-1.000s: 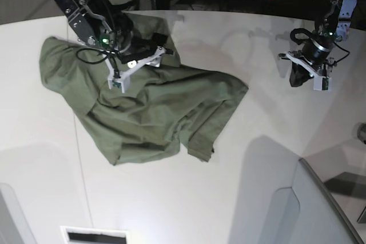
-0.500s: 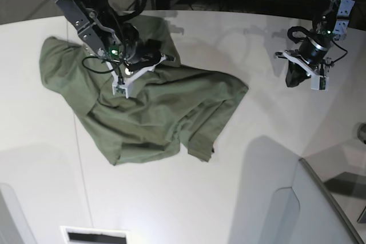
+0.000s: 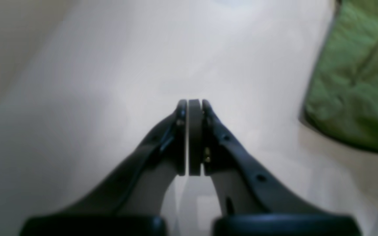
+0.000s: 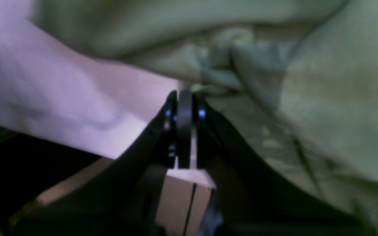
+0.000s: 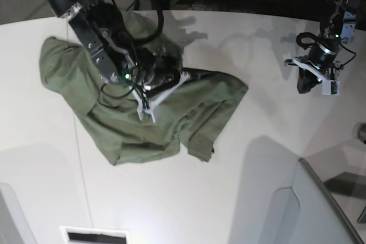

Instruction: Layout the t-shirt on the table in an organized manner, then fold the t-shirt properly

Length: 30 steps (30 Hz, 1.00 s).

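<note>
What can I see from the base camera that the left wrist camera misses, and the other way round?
Only the base view shows the whole crumpled t-shirt, the right gripper down on its middle, the left gripper from outside, off to the side above bare table, and the grey panel in the corner.

Only the left wrist view shows that gripper's two fingers pressed together with nothing between them.

Both show white tabletop and olive-green cloth, though the wrist view catches just one edge of the shirt.
</note>
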Available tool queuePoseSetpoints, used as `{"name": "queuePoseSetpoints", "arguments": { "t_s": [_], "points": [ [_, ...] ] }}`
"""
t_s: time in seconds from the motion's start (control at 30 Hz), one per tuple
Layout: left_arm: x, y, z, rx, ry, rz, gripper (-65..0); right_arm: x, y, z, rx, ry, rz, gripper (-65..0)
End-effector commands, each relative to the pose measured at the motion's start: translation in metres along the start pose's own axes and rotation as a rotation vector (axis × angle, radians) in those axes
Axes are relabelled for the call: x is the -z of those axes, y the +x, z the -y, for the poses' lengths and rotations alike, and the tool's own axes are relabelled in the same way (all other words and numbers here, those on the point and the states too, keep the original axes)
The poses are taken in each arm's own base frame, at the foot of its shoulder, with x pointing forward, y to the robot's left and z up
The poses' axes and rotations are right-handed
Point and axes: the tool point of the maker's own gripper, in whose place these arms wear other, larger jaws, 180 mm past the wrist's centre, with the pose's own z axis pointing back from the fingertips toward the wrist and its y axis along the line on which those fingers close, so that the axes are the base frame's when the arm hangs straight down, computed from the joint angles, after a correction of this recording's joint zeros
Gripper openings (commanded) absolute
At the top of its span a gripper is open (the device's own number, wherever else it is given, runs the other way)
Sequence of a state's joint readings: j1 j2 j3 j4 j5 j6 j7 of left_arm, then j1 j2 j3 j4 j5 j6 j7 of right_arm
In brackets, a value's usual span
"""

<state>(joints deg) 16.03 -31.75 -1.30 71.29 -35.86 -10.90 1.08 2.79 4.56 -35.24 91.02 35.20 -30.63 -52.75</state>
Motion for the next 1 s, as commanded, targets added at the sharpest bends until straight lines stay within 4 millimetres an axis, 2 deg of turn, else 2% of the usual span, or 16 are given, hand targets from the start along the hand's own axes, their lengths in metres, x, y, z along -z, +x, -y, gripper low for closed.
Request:
{"name": "queuePoseSetpoints", "arguments": {
  "t_s": [0.0, 0.07, 0.13, 0.23, 0.3, 0.37, 0.4, 0.47, 0.53, 0.6, 0.63, 0.67, 0.77, 0.83, 0.9, 0.97],
  "points": [
    [-0.001, 0.021, -0.010, 0.014, 0.012, 0.054, -65.0, -0.016, 0.026, -0.023, -0.032, 0.062, 0.054, -65.0],
    [-0.002, 0.027, -0.018, 0.010, 0.031, 0.069, -65.0, -0.031, 0.057, -0.036, -0.074, 0.082, 0.094, -65.0],
    [-0.002, 0.033, -0.022, 0.007, 0.042, 0.085, -65.0, -0.038, 0.098, -0.034, -0.104, 0.051, 0.148, -65.0],
    [0.001, 0.041, -0.022, 0.007, 0.042, 0.101, -65.0, -0.036, 0.157, -0.005, -0.053, -0.048, 0.200, -65.0],
    [0.002, 0.043, -0.023, 0.008, 0.042, 0.104, -65.0, -0.043, 0.193, 0.006, -0.036, -0.069, 0.262, -65.0],
    [0.002, 0.044, -0.023, 0.008, 0.042, 0.107, -65.0, -0.058, 0.212, 0.004, -0.028, -0.044, 0.299, -65.0],
    [0.004, 0.048, -0.021, 0.009, 0.038, 0.115, -65.0, -0.068, 0.213, -0.005, -0.034, -0.017, 0.300, -65.0],
    [0.006, 0.050, -0.021, 0.009, 0.039, 0.117, -65.0, -0.085, 0.194, -0.038, -0.102, 0.060, 0.256, -65.0],
    [0.008, 0.047, -0.027, 0.003, 0.053, 0.107, -65.0, -0.086, 0.138, -0.089, -0.210, 0.167, 0.147, -65.0],
    [0.010, 0.043, -0.033, -0.004, 0.069, 0.096, -65.0, -0.076, 0.086, -0.117, -0.292, 0.228, 0.074, -65.0],
    [0.012, 0.044, -0.035, -0.006, 0.074, 0.096, -65.0, -0.070, 0.064, -0.129, -0.317, 0.255, 0.048, -64.8],
    [0.014, 0.045, -0.038, -0.009, 0.080, 0.099, -65.0, -0.066, 0.052, -0.141, -0.337, 0.277, 0.042, -64.8],
    [0.015, 0.046, -0.038, -0.011, 0.082, 0.100, -65.0, -0.054, 0.006, -0.162, -0.413, 0.336, 0.009, -64.8],
    [0.017, 0.050, -0.038, -0.012, 0.081, 0.107, -65.0, -0.051, -0.017, -0.177, -0.469, 0.382, -0.004, -64.8],
    [0.018, 0.047, -0.038, -0.013, 0.081, 0.083, -65.0, -0.034, -0.031, -0.168, -0.479, 0.361, -0.051, -64.8],
    [0.018, 0.047, -0.037, -0.012, 0.078, 0.078, -65.0, -0.021, -0.025, -0.152, -0.431, 0.323, -0.069, -64.8]
  ]
}}
